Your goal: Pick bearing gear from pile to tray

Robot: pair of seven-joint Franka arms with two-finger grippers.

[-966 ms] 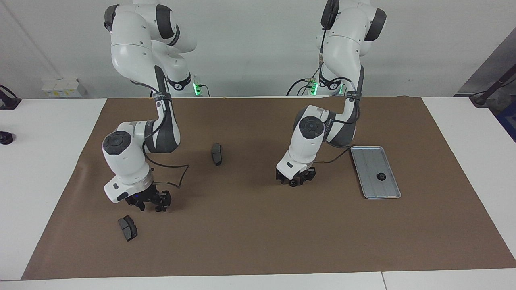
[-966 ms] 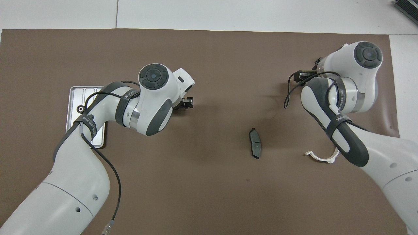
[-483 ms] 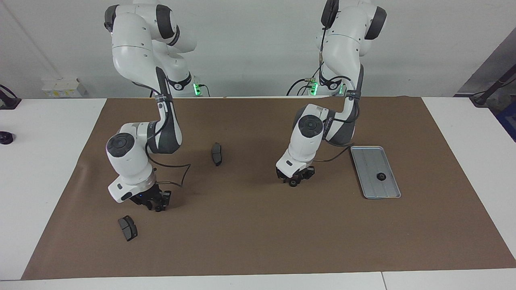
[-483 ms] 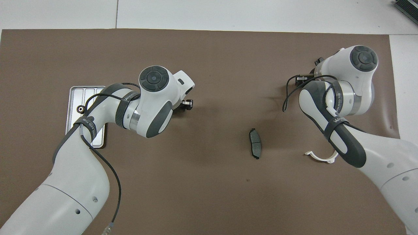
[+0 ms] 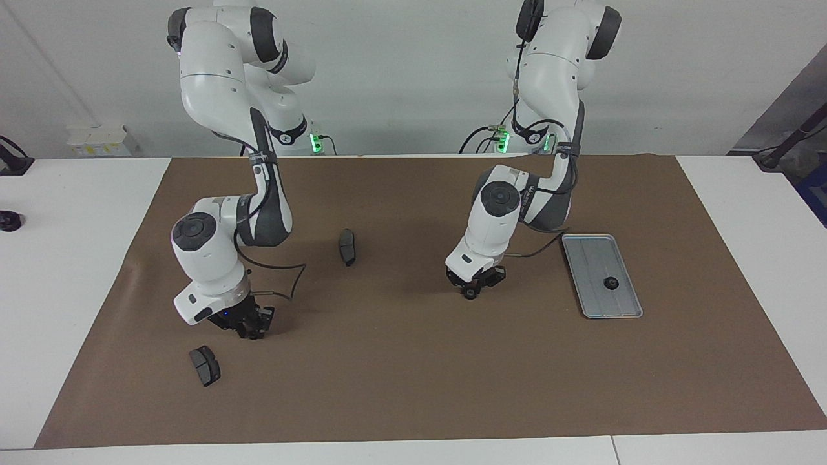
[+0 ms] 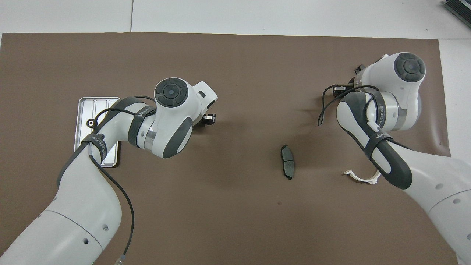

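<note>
Since the earlier frames, both arms have shifted only slightly: the right arm's wrist has drawn a little toward the middle of the table, and both grippers have settled low over the mat.

The brown mat [image 5: 413,387] covers most of the table. The right gripper [image 5: 252,330] hangs low over the mat toward the right arm's end, near one dark grey brake pad [image 5: 204,365] but apart from it. Whether this gripper is wide or narrow cannot be told. The left gripper [image 5: 470,292] hangs low over the mat between the tray and the table's middle. It is under half open and closing; whether it holds anything cannot be told.

The tray [image 5: 591,248] lies flat on the mat toward the left arm's end. A second brake pad [image 5: 348,247] lies near the middle of the mat, well apart from both grippers. A white half-ring [image 6: 362,177] lies nearer to the robots, partly covered by the right arm in the overhead view. One black round gear [image 5: 609,282] rests in the tray.
</note>
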